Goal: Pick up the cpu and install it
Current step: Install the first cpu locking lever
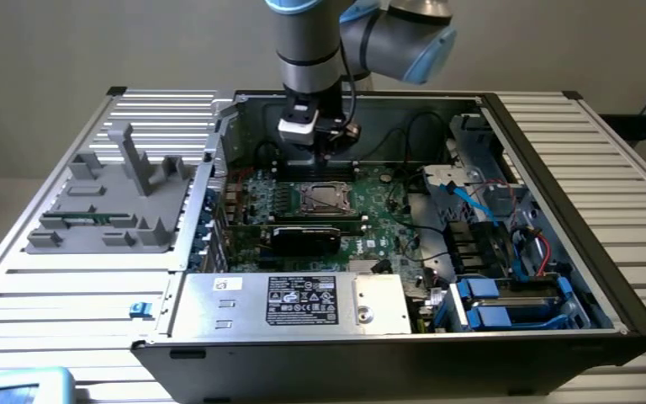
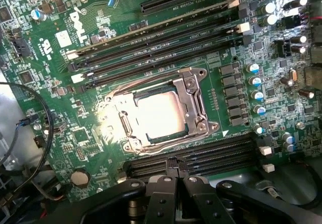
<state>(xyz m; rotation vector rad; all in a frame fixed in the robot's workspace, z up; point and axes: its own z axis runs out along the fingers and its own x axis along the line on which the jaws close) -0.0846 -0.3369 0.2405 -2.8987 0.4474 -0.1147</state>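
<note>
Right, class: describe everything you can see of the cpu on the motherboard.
The cpu is a flat square chip with a pale, shiny metal top, glaring under the light. It lies level in the socket on the green motherboard, framed by the silvery metal bracket around its edges. Black memory slots run along two opposite sides of the socket. The gripper hangs above the board near the socket, its fingers shut and empty, not touching the chip.

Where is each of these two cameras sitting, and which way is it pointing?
Exterior view: off the arm, above and in front of the open computer case, looking down into it; the arm and gripper hang over the motherboard.
Wrist view: on the wrist, facing down at the motherboard; the shut gripper edges the picture.
Both show the socket, its bright silvery centre.
</note>
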